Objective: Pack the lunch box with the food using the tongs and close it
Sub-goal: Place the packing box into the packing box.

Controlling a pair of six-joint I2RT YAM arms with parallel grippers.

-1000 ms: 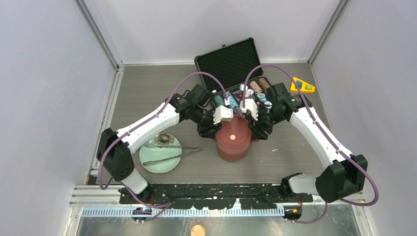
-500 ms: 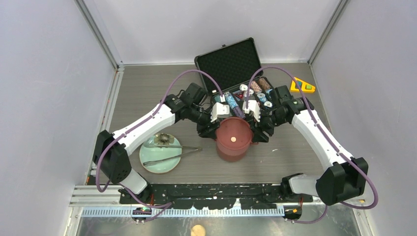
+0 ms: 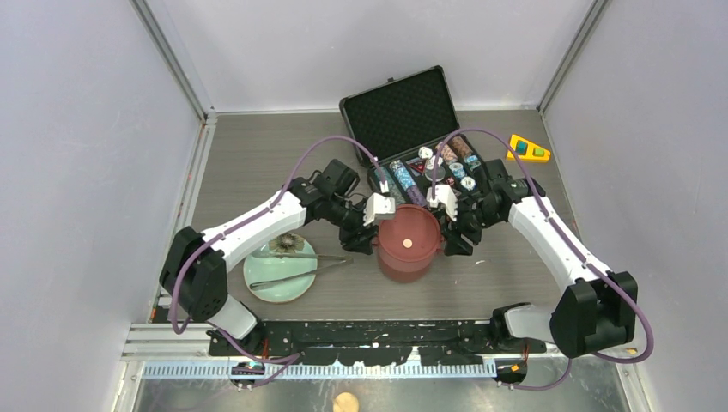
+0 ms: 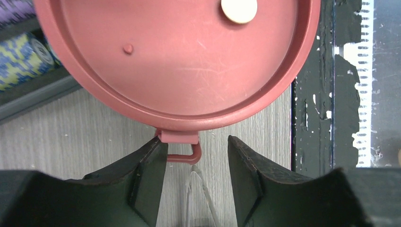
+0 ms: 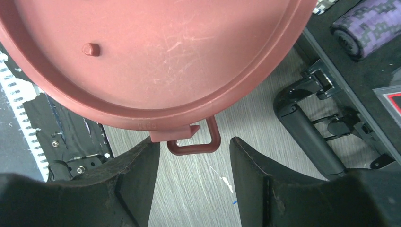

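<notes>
Maroon lunch box point(image 3: 409, 249) stands lidded between both grippers. The left gripper point(image 4: 196, 182) is partly open and holds nothing; a side loop point(image 4: 183, 153) lies between its fingertips, close by one finger point(image 4: 149, 182). The right gripper point(image 5: 194, 187) is open wider, also empty, with the other loop point(image 5: 195, 143) just ahead of its gap. Raised marks on the rim point(image 5: 146, 125) are unreadable. Tongs point(image 3: 300, 269) lie on the plate point(image 3: 283, 292), well apart from the left fingers.

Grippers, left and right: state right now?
Left gripper: open, holding nothing, jaws astride the lunch box side latch.
Right gripper: open, holding nothing, jaws astride the opposite latch.
</notes>
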